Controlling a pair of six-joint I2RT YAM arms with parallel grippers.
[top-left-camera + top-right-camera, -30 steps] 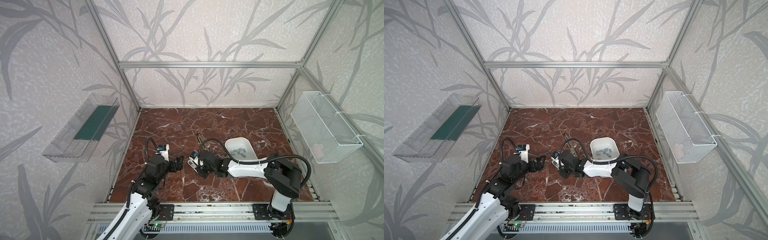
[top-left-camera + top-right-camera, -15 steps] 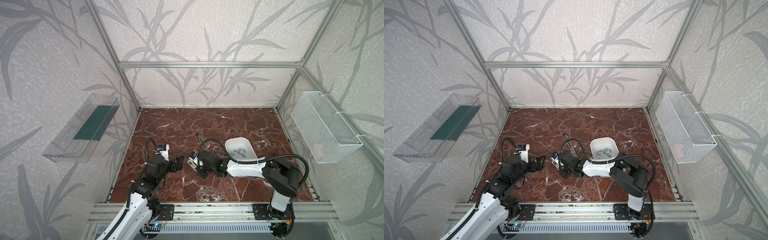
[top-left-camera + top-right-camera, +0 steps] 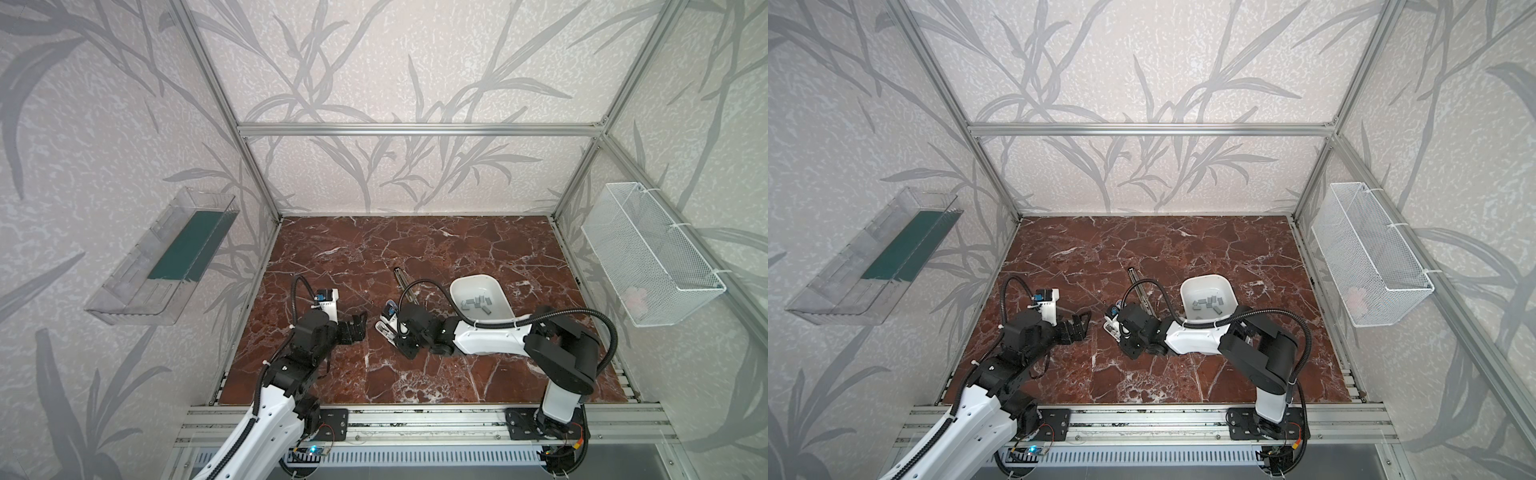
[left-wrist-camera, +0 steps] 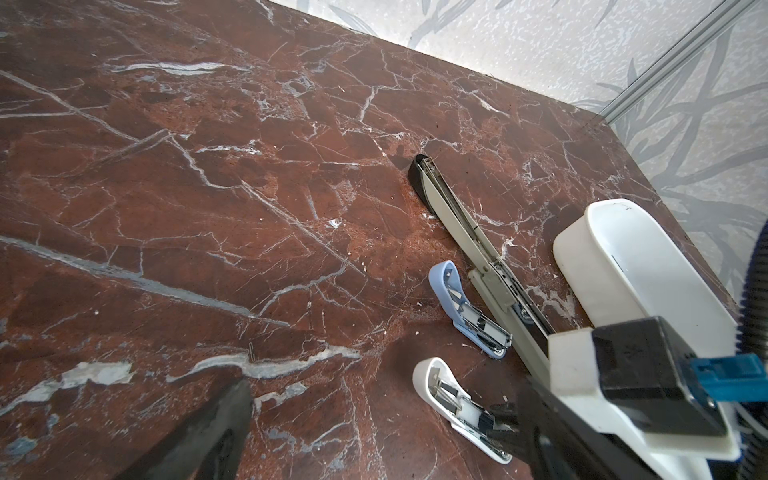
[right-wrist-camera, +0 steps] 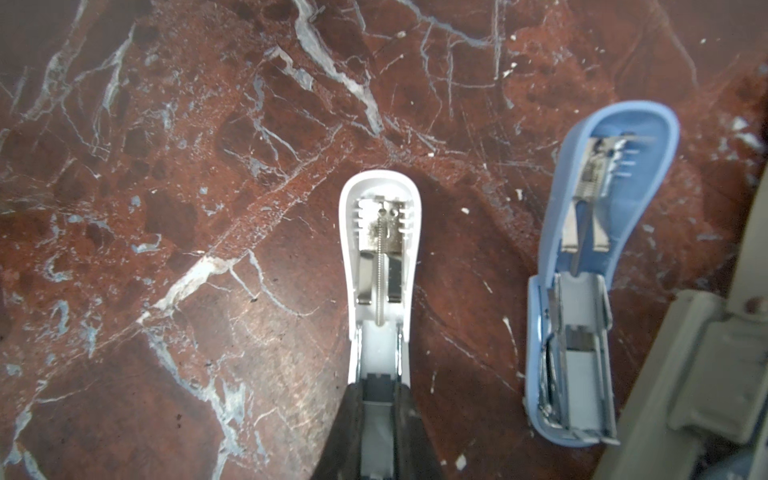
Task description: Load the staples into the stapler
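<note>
A small white stapler (image 5: 380,232) lies opened flat on the marble floor (image 3: 415,249), seen in both top views just left of centre (image 3: 381,328) (image 3: 1109,326). My right gripper (image 5: 379,388) is low over its magazine end, shut on a dark grey strip of staples that sits in the channel; the left wrist view shows this grip too (image 4: 500,419). More staples (image 3: 478,303) lie loose in a white bowl (image 3: 455,286) behind the right arm. My left gripper (image 3: 356,328) hovers open and empty a short way left of the white stapler, with both fingers (image 4: 199,436) showing in its wrist view.
A blue stapler (image 5: 590,291) lies opened right beside the white one. A long grey stapler (image 4: 469,232) lies opened between them and the bowl. A wire basket (image 3: 648,257) hangs on the right wall, a clear tray (image 3: 166,257) on the left wall.
</note>
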